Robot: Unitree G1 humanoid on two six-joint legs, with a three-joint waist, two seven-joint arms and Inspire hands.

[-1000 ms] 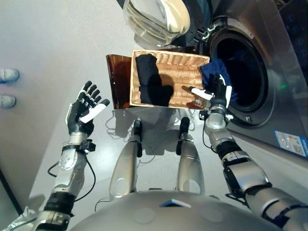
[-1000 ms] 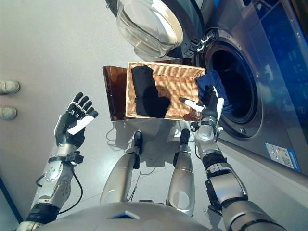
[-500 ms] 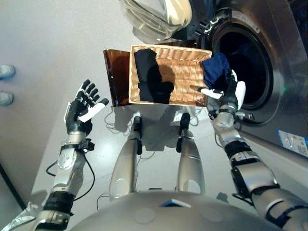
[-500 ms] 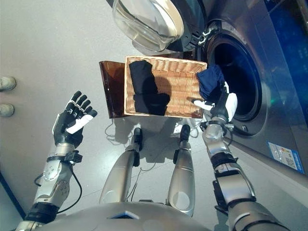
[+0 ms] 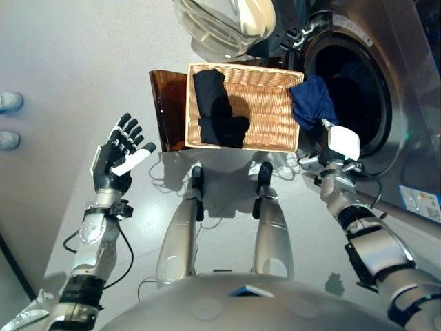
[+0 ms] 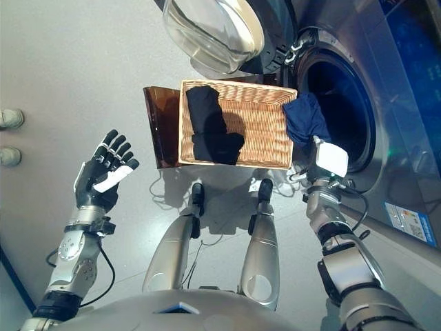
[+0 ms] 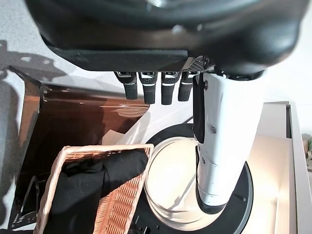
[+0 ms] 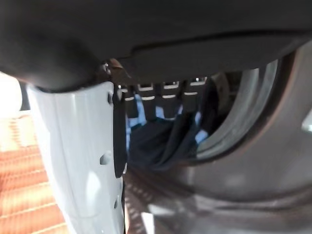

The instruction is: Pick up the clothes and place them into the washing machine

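Observation:
A dark blue cloth (image 5: 311, 103) hangs over the lower rim of the washing machine's drum opening (image 5: 355, 76), beside the right end of the wicker basket (image 5: 269, 103). My right hand (image 5: 342, 145) is just below the cloth. In the right wrist view its fingers are straight, and the blue cloth (image 8: 161, 141) lies just past their tips. Black clothes (image 5: 213, 110) lie in the left half of the basket. My left hand (image 5: 117, 155) is held up open over the floor to the left, holding nothing.
The washer's round glass door (image 5: 224, 21) stands swung open above the basket's far side. The basket rests on a brown stand (image 5: 165, 103). A person's shoes (image 5: 8, 103) show at the left edge.
My right hand moved right from the basket's right end and drew back below the drum rim. The blue cloth did not go with it and still hangs on the rim. The left hand stayed put.

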